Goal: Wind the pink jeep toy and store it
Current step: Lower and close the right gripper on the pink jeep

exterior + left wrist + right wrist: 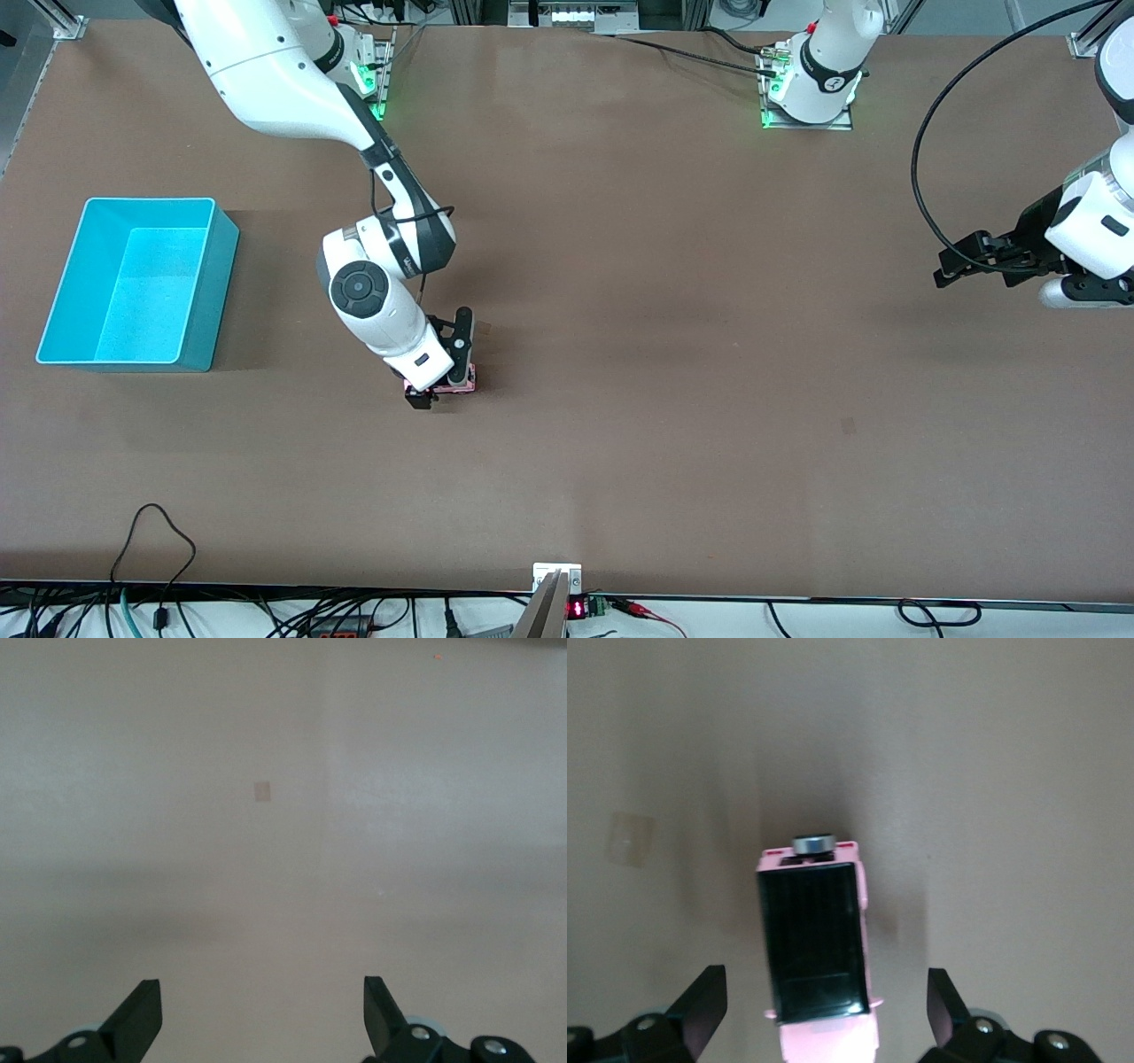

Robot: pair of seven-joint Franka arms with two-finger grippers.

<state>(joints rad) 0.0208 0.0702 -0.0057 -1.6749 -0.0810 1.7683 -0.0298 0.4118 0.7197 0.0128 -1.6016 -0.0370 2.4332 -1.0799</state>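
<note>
One pink jeep toy sits on the tabletop mid-way toward the right arm's end, between the open jaws of the right gripper. One turquoise bin stands near that end's edge. The left gripper waits, jaws open, over the left arm's end.

Left hand agape over table

I see a wide brown table under even light, soft shadows across it. Black cables trail along its edge nearest the front camera, beside a small red display.
</note>
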